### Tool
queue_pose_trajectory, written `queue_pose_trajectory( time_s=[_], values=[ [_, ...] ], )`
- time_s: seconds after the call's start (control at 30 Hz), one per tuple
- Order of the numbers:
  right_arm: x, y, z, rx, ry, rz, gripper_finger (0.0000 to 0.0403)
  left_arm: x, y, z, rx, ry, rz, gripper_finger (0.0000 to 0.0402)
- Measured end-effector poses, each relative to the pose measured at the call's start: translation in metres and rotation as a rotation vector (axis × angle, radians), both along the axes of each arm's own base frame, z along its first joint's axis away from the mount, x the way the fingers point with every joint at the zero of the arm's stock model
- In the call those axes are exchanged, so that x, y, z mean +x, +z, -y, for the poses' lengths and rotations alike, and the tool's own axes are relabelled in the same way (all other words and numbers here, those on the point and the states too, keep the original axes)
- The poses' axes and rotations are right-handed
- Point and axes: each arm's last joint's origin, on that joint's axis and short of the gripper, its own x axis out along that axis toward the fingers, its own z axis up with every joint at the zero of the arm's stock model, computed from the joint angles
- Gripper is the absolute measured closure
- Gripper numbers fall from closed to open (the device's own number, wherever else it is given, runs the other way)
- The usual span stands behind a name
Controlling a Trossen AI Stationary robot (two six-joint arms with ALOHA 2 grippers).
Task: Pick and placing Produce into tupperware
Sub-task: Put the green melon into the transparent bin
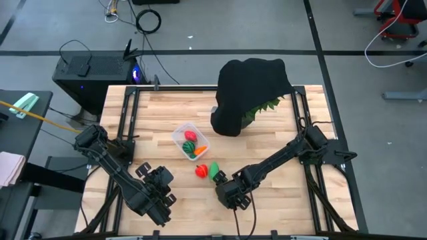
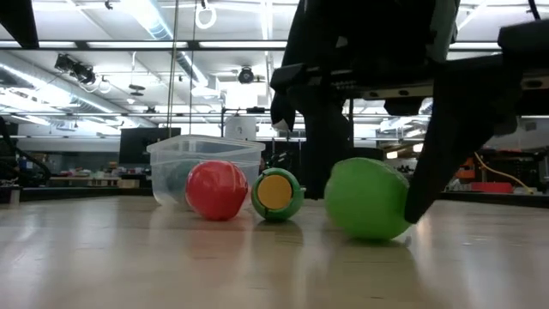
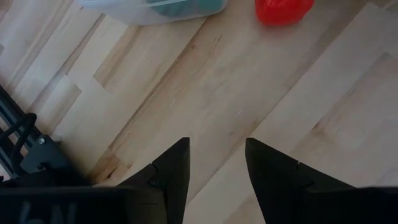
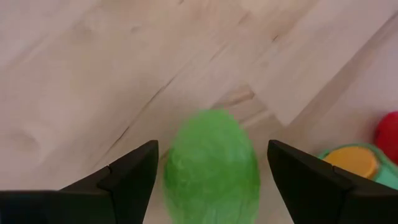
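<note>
My right gripper [image 4: 211, 171] sits low over the wooden table [image 1: 280, 140], just in front of the tupperware [image 1: 187, 133], which I take as my landmark. The jaws stand spread wide, one finger on either side of a light green toy [image 4: 211, 165]; in my right wrist view there is a gap of bare wood between each finger and the toy, so I am straddling it, not squeezing it. In the low view the same green toy [image 2: 367, 198] rests on the tabletop with a dark finger leaning down just beside it.

Near that toy, on the side toward the tupperware, lie a red ball [image 2: 216, 190] and a green piece with an orange-yellow round face [image 2: 276, 194], both on the wood outside the box. From above, the red ball [image 1: 200, 171] and the green produce beside it [image 1: 215, 171] sit close together.

Inside the tupperware I can see a red piece [image 1: 191, 136], a dark green one [image 1: 189, 146] and an orange one [image 1: 199, 152].

My left gripper [image 3: 216, 163] hangs over bare wood, well apart from the tupperware on the near-left side, jaws partly parted and holding nothing.

Behind the tupperware, a black cloth [image 1: 248, 90] drapes over spiky green leaves [image 1: 263, 108].
</note>
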Motion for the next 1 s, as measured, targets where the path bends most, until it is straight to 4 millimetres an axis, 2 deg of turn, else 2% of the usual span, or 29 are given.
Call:
queue_pose_trajectory(
  time_s=[0.3,0.7,1.0],
  values=[
    [0.0001,0.0000,0.0002,0.024,0.000,-0.011,0.0130,0.0004,-0.0001,0.0005,-0.005,0.000,0.005,0.0239],
    [0.0004,0.0004,0.0011,0.042,-0.059,-0.020,0.0137,0.0006,-0.0001,0.0006,-0.007,0.002,0.007,0.0239],
    [0.0013,0.0009,0.0019,0.027,-0.088,-0.003,0.0165,0.0006,-0.0001,0.0006,-0.007,0.001,0.007,0.0239]
  ],
)
